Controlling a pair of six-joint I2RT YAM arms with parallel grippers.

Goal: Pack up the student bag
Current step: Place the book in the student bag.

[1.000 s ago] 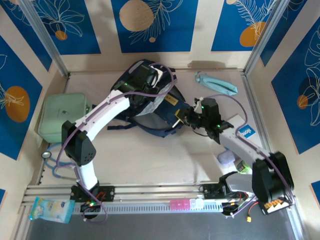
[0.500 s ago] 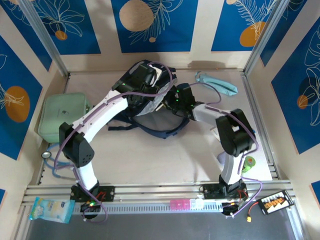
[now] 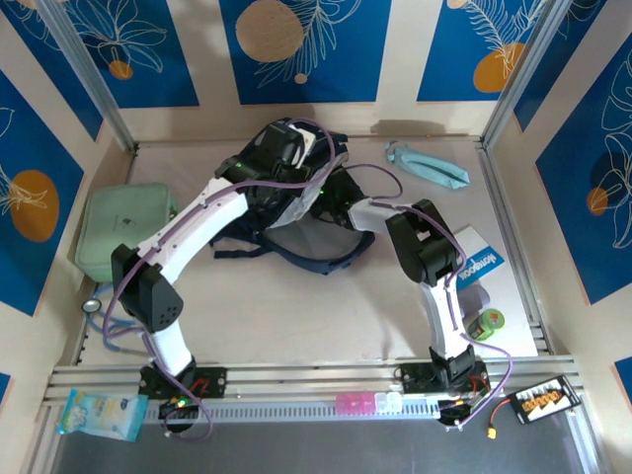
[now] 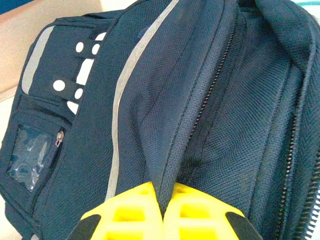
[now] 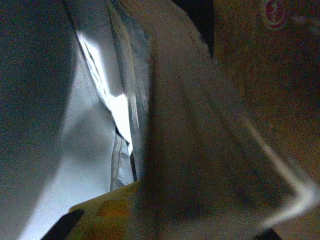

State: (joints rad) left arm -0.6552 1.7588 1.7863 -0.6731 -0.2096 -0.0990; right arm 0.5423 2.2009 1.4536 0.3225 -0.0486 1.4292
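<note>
- Two claws are at the bag [image 3: 308, 237], which lies on the table [image 3: 296, 316] right under both.
- We see the left claw [image 4: 163, 200] clamped tight on a raised fold of bag fabric, with a zip running just right of it.
- We see the right claw [image 3: 318, 197] inside the bag mouth, pale lining on its left and a blurred brown flat thing [image 5: 225, 125] on its right.
- We cannot tell how wide the right claw stands or whether it grips anything.

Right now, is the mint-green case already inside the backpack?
No, the green case lies out at the left of the top view, well apart from the backpack.
</note>
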